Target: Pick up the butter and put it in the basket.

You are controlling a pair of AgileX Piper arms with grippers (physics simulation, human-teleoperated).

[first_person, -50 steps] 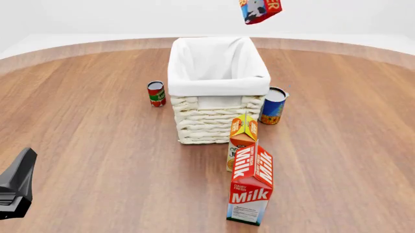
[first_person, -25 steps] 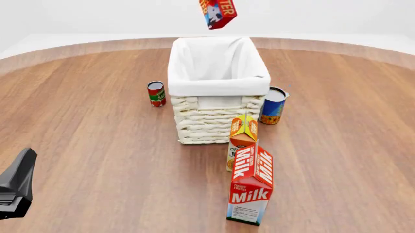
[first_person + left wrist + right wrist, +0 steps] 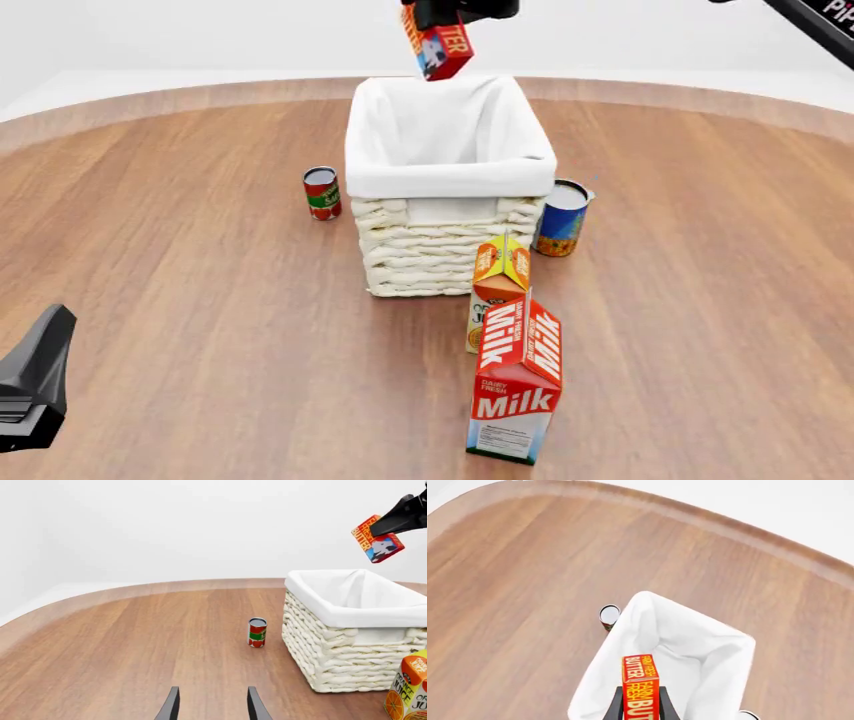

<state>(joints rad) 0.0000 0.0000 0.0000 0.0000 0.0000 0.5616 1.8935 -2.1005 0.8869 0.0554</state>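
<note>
The butter (image 3: pixel 441 48) is a small red-orange box with white lettering and a blue-white end. My right gripper (image 3: pixel 451 12) is shut on it and holds it in the air above the back of the basket (image 3: pixel 447 180), a cream wicker basket with white lining. The right wrist view looks straight down past the butter (image 3: pixel 640 687) into the basket (image 3: pixel 694 645). The left wrist view shows the butter (image 3: pixel 377 539) above the basket (image 3: pixel 353 635). My left gripper (image 3: pixel 211 707) is open and empty, low at the near left of the table (image 3: pixel 34 385).
A small red can (image 3: pixel 320 192) stands left of the basket, a blue-orange can (image 3: pixel 562 217) right of it. An orange juice carton (image 3: pixel 499 285) and a tall red milk carton (image 3: pixel 515 380) stand in front of the basket. The round wooden table's edge (image 3: pixel 160 95) curves behind.
The butter has moved left and down, from above the basket's right back corner to over its back middle. The right gripper has come into the front view. The left arm has not moved.
</note>
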